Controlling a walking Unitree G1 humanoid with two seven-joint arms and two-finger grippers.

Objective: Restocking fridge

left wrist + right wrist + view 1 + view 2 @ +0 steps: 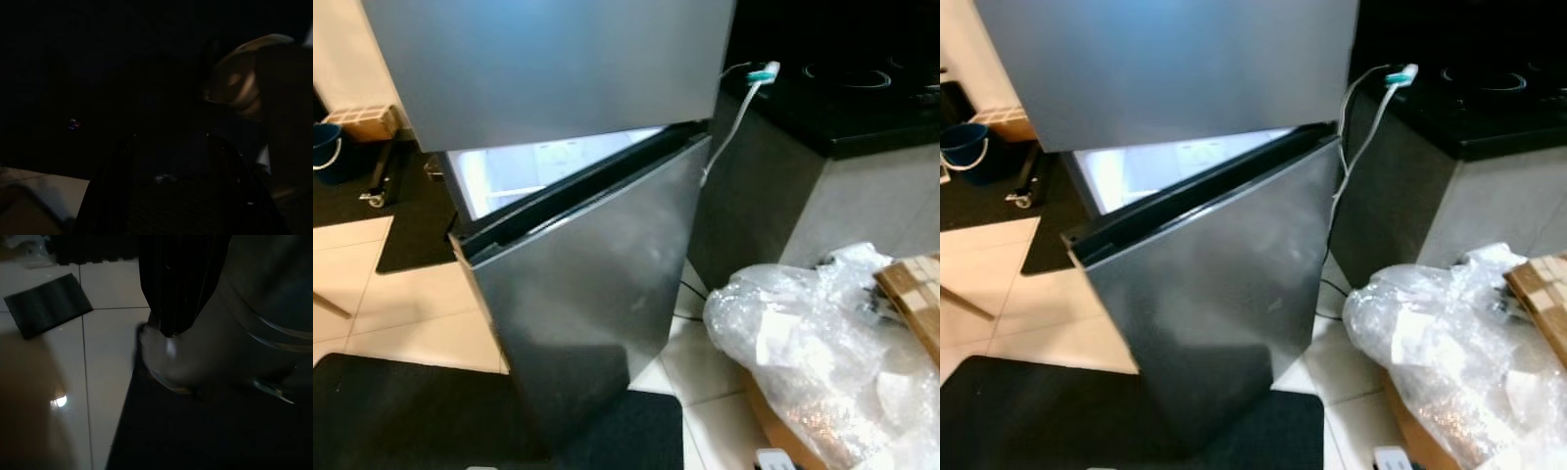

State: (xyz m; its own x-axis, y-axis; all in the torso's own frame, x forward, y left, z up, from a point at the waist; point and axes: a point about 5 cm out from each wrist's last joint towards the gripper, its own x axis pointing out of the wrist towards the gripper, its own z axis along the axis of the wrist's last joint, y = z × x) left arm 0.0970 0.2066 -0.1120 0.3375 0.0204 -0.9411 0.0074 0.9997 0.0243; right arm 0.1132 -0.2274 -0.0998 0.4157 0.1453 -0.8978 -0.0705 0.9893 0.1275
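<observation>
The tall silver metal fridge (pixel 578 255) fills the middle of the frame, its lower door partly open. Clear crinkly plastic wrap (pixel 813 352) lies lower right. The left claw (pixel 171 186) is dark, with a gap between its two fingers.

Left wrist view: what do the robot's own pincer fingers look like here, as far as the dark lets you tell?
Two long black fingers of the left pincer rise from the lower edge as glossy, slightly curved silhouettes with a gap between them. The picture is too dark to make out markings, cables or the silver arm.
</observation>
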